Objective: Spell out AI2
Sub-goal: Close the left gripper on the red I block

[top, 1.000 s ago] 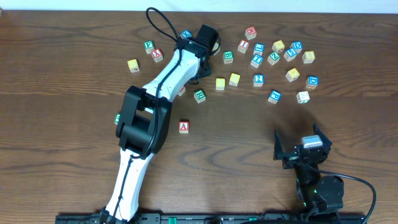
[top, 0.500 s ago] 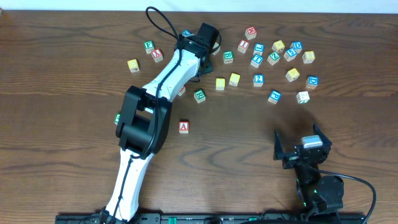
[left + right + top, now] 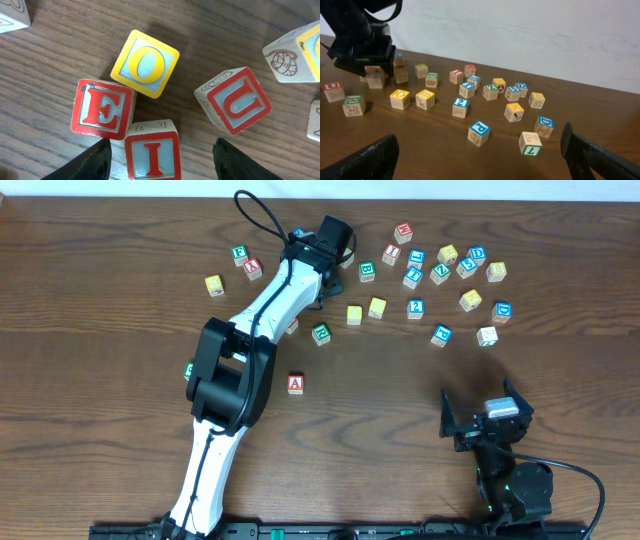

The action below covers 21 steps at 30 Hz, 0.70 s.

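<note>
Left jaws released, straddling the I cube point(image 3: 152, 154), just beside the E cube point(image 3: 100, 109). We see the A cube point(image 3: 295, 384) alone mid-bench point(image 3: 100, 330), the 2 cube point(image 3: 460, 107) among scattered cubes. Right jaws released, empty.

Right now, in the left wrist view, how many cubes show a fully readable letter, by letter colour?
Red letter: 3 (E cube, I cube, U cube)
Yellow letter: 1 (O cube)
Total: 4

I cube point(image 3: 152, 156), E cube point(image 3: 101, 109), U cube point(image 3: 236, 100) (red letters), O cube point(image 3: 145, 63), A cube point(image 3: 295, 384), 2 cube point(image 3: 460, 107)
</note>
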Available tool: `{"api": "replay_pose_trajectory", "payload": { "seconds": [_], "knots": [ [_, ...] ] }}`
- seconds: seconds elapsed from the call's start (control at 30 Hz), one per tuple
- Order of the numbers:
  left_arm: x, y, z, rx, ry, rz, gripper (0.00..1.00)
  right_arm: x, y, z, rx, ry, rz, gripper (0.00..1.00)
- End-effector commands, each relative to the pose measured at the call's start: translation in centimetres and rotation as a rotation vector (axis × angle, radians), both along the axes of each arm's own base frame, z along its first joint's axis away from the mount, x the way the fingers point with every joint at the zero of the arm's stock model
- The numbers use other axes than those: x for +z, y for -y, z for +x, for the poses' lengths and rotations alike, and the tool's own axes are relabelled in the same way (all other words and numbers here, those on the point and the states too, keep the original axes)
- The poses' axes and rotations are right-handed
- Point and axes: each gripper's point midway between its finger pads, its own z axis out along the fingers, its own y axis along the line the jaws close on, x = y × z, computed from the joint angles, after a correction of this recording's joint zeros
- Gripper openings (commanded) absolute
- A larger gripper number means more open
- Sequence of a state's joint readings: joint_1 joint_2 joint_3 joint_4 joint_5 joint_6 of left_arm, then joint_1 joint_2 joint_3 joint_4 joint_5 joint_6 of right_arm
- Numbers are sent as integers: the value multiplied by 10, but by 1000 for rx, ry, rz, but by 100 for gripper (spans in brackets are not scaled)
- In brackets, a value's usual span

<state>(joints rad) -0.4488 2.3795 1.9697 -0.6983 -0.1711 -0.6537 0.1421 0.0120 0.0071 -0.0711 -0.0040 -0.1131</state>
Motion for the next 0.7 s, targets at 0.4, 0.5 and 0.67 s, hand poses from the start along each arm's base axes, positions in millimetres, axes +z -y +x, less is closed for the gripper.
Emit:
{"api": "replay_pose_trajectory", "payload": {
  "seconds": [0.4,0.5,0.67],
  "knots": [
    [-10,-9,-13,2,-62,57,63,-1,3,0,-13,-2,11,99],
    [-13,-14,-22,13,-101,68,64,-1,3,0,-13,-2,10,99],
    [-13,-9,-21,6,-100,44,64,-1,3,0,-13,-2,11,99]
  ]
}}
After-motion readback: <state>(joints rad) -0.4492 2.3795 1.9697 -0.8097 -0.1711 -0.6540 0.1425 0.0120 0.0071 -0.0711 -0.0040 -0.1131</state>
